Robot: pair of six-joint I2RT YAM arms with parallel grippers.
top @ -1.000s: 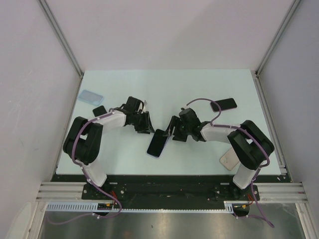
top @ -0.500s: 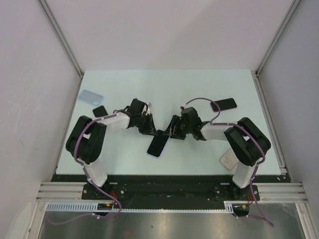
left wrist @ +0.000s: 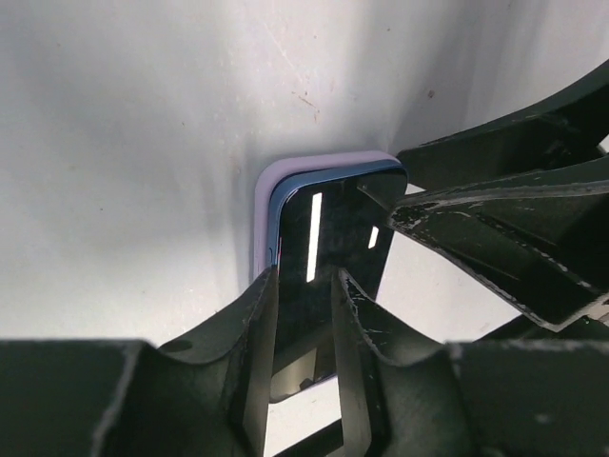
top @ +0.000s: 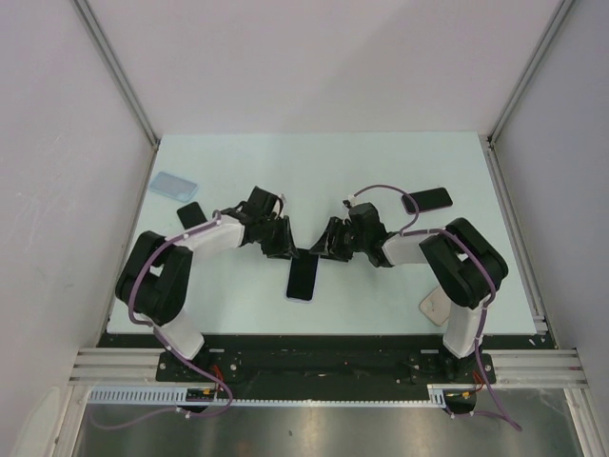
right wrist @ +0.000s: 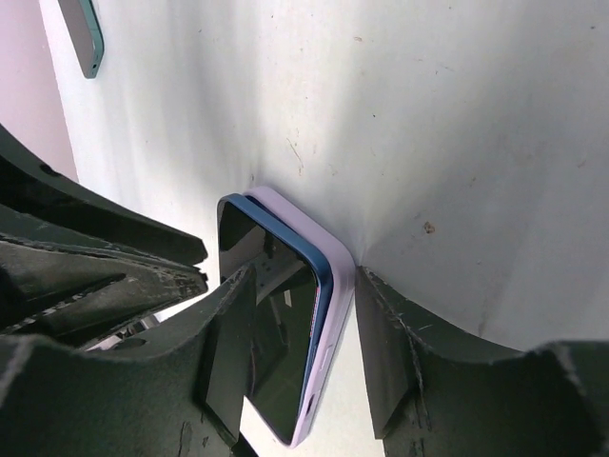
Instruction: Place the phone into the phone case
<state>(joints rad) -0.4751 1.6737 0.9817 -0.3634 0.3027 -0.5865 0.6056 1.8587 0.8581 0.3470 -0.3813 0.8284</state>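
A blue-edged phone (top: 303, 277) with a black screen lies face up in a lilac case (left wrist: 269, 187) on the table. Its blue rim stands a little proud of the case at the far end (right wrist: 328, 262). My left gripper (top: 284, 248) is at the phone's far end, jaws nearly shut with a narrow gap, fingertips (left wrist: 262, 314) over the screen (left wrist: 319, 238). My right gripper (top: 326, 249) comes from the other side, jaws partly open. One of its fingers (right wrist: 233, 314) is over the screen and the other touches the case's outer side.
A light blue case (top: 173, 185) and a black phone (top: 190, 212) lie at the far left. A dark phone (top: 426, 200) lies at the far right, and a beige case (top: 438, 307) near the right arm's base. A teal phone (right wrist: 81, 33) shows in the right wrist view.
The phone has swung from tilted to straight, pointing toward the near edge. Both grippers have closed in together on its far end.
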